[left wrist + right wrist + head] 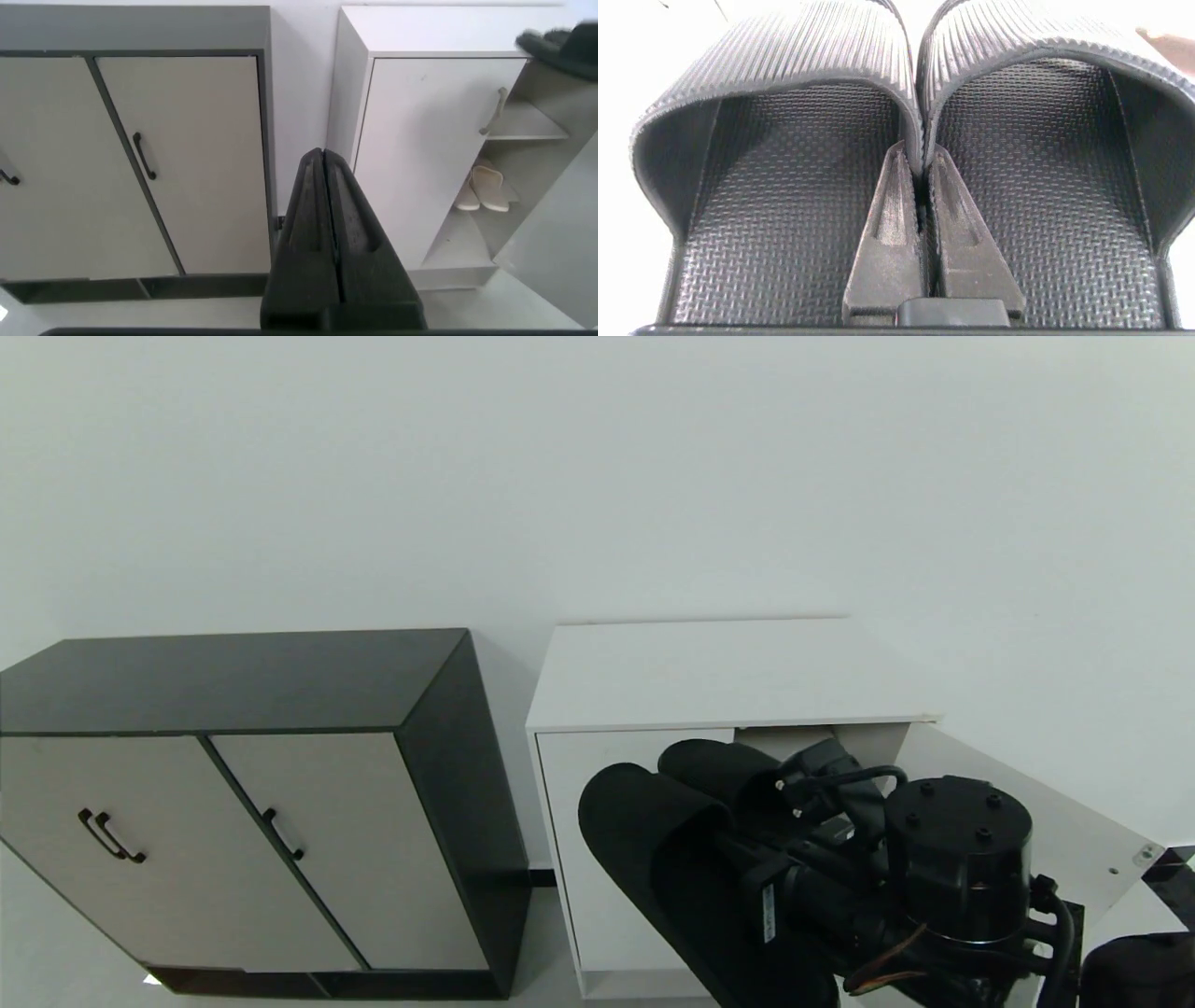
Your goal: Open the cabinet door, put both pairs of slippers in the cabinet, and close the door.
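Black slippers (803,121), one pair, gripped in right hand (920,163) before white cabinet (709,672).
Inner edges pinched together; door (1083,840) of cabinet swung open; white slippers (486,187) on a shelf inside cabinet; left hand (323,159) closed, empty, facing cabinet.

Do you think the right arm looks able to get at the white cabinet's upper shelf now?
Probably yes: the cabinet door stands open, the upper shelf looks bare, and the right tool, shut on the black slippers, hangs close by.
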You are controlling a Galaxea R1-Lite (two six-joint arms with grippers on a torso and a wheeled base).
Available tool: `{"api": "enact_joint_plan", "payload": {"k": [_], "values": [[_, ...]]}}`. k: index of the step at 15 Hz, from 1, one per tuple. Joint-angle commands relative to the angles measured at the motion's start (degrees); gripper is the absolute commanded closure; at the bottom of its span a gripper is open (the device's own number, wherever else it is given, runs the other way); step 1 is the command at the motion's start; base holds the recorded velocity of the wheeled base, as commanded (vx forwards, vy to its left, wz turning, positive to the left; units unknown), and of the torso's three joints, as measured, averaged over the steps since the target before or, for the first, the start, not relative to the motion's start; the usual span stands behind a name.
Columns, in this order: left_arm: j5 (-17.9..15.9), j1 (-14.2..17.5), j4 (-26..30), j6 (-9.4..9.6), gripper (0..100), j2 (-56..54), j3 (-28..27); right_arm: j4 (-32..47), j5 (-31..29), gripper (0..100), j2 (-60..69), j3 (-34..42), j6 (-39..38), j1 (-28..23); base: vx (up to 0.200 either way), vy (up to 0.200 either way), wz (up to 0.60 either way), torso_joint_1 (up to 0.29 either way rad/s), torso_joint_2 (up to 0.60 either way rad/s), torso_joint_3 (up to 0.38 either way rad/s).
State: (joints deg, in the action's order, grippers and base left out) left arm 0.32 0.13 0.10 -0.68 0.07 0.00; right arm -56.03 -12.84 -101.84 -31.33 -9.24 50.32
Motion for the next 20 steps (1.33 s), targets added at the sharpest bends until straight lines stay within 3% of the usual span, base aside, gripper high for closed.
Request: {"api": "enact_joint_plan", "payload": {"k": [1,16,20], "values": [[0.03,0.04,-0.01,-0.02,100,0.01,0.00,-1.36,0.53,100,-0.29,2.24,1.33,-0.05,0.000,0.000,0.00,0.000,0.00,0.000],[0.03,0.04,-0.01,-0.02,100,0.01,0.00,-1.72,2.55,100,-0.73,3.73,2.12,-0.05,0.000,-0.200,0.00,0.002,0.00,0.002],[0.03,0.04,-0.01,-0.11,100,0.01,0.00,-1.72,2.64,100,-0.99,3.73,2.12,-0.05,0.000,0.000,0.00,0.000,0.00,0.000]]}}
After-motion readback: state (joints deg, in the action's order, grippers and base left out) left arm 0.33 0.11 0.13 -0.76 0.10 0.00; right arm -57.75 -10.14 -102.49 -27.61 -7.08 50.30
